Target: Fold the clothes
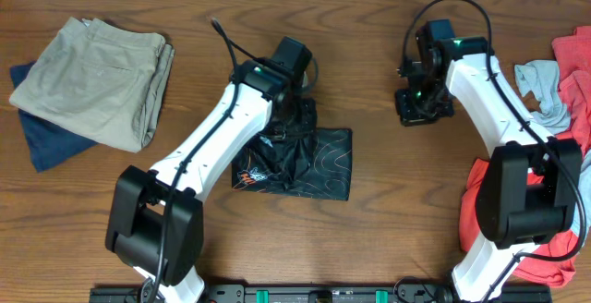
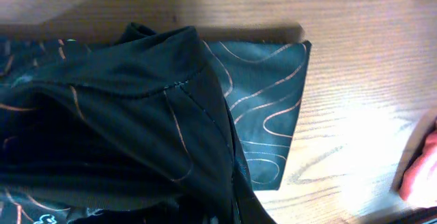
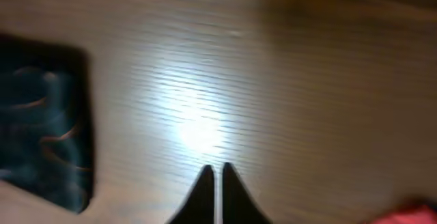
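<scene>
**A:** What is the left gripper [image 1: 295, 107] doing?

**B:** It's clenched. The T-shirt [image 1: 309, 164] rises in a bunch right up to the wrist camera, so I judge it has pinched a fold near the shirt's upper edge. Lifting that edge would let it carry the fold over.

**A:** And where is the shirt lying?

**B:** In the middle of the table [image 1: 388, 215]. Its right part lies flat on the wood in a rough rectangle, and the upper left is gathered under the left arm.

**A:** The right gripper [image 3: 215, 183]?

**B:** Its fingers are pressed together with nothing between them. It is over bare wood to the right of the shirt and clear of it. My guess is it is on its way to the shirt.

**A:** And the other clothes?

**B:** A red shirt [image 1: 480, 201] and a grey-blue shirt [image 1: 540, 81] are heaped at the right edge, probably waiting their turn. Khaki trousers [image 1: 92, 81] sit folded at far left on a navy piece [image 1: 46, 141].

**A:** What can't you make out?

**B:** The left fingers are buried in cloth. Most of the shirt's print is tucked out of sight. The frame edge and the right arm cut off the heap on the right. The right wrist view is blurred, so I can't tell whether those fingertips touch the wood.
</scene>
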`<state>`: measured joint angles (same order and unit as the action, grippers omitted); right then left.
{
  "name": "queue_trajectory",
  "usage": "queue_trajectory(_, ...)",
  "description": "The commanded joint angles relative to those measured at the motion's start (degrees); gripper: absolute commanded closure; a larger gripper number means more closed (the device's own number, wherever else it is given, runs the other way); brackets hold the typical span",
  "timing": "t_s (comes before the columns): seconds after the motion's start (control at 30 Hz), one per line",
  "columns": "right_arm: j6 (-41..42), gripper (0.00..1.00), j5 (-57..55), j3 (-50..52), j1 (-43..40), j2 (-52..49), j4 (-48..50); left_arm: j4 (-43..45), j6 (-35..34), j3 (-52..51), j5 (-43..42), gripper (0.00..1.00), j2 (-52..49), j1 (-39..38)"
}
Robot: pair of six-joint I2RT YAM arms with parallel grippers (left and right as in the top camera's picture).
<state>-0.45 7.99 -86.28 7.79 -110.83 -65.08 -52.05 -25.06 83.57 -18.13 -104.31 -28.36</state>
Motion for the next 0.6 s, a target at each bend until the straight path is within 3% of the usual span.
queue_trajectory(0.0, -2.64, 0.99, 5.88, 2.01, 2.21, 1.05, 0.81, -0.13, 1.01, 0.83, -0.70, 0.94, -0.15, 0.70)
queue_trajectory(0.57, 3.67, 0.99, 7.37, 14.12, 15.06, 1.05, 14.32, -0.79, 2.32, 0.83, -0.92, 0.94, -0.02, 0.68)
